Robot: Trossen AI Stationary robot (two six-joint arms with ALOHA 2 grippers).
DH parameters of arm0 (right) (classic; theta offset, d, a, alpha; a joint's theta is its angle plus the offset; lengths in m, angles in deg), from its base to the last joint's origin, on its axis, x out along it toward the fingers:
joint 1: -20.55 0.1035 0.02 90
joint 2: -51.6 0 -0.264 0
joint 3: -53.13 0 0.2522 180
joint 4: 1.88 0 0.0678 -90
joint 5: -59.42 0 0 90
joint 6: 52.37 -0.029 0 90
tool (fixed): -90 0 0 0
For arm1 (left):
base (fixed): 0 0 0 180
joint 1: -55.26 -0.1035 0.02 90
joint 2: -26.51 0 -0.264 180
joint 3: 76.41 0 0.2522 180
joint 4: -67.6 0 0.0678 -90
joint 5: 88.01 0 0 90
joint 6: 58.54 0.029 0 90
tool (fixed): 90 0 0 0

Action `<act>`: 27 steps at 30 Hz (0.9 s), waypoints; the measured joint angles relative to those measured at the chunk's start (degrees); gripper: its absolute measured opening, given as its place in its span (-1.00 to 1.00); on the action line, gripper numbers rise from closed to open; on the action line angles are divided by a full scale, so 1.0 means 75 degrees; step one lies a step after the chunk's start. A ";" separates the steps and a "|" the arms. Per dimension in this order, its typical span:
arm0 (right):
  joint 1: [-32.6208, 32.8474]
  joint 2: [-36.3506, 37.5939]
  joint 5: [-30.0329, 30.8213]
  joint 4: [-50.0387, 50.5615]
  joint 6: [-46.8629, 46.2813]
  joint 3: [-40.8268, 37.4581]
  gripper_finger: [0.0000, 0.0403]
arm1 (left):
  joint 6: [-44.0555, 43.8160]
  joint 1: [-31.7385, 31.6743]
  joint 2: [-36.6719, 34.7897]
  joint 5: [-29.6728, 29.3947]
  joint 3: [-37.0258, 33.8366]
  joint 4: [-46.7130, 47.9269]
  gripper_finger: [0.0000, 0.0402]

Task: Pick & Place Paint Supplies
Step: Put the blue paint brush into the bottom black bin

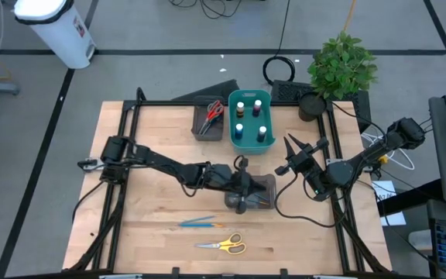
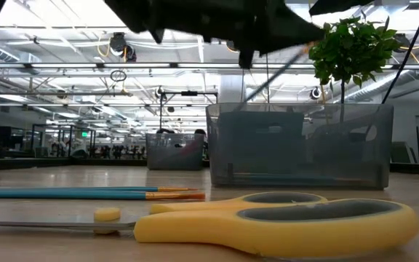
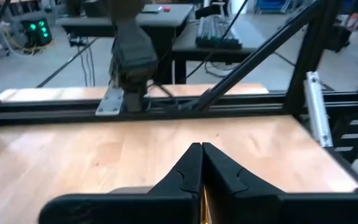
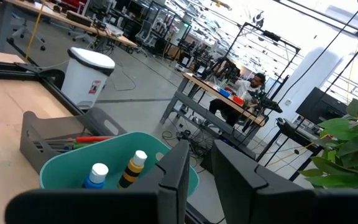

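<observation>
The wooden worktop [image 1: 153, 201] is seen from above with both dark arms reaching over it. The teal bin [image 1: 251, 120] stands at the far middle, and several small paint bottles [image 1: 240, 130] with white caps stand inside it. Just beside it on the left, a dark grey tray [image 1: 209, 122] holds red-handled scissors [image 1: 214, 109] (other handles in it cannot be made out). A second grey tray [image 1: 252, 192] sits near the middle of the worktop, and the left end effector [image 1: 241, 203] is held over it, its fingers [image 3: 191, 168] pressed together with a thin orange sliver showing between them; what that sliver is cannot be told. The right end effector [image 1: 296, 145] is raised right of the bin, its fingers [image 4: 178, 168] parted and holding nothing. Nearer the front edge, the yellow scissors [image 1: 224, 245] lie flat, and thin blue-and-orange brushes [image 1: 197, 223] lie just behind them, apart from the scissors.
</observation>
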 joint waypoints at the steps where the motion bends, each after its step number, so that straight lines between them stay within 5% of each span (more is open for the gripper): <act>1: 0.0000 0.0000 -0.0001 -0.0003 0.0000 0.0000 -0.71 | -0.0031 -0.0039 0.0083 0.0000 0.0000 -0.0050 -0.96; 27: 0.0000 0.0000 0.0001 -0.0001 0.0000 0.0000 -0.71 | 0.0090 -0.0364 0.0606 0.0312 0.0000 0.0069 -0.96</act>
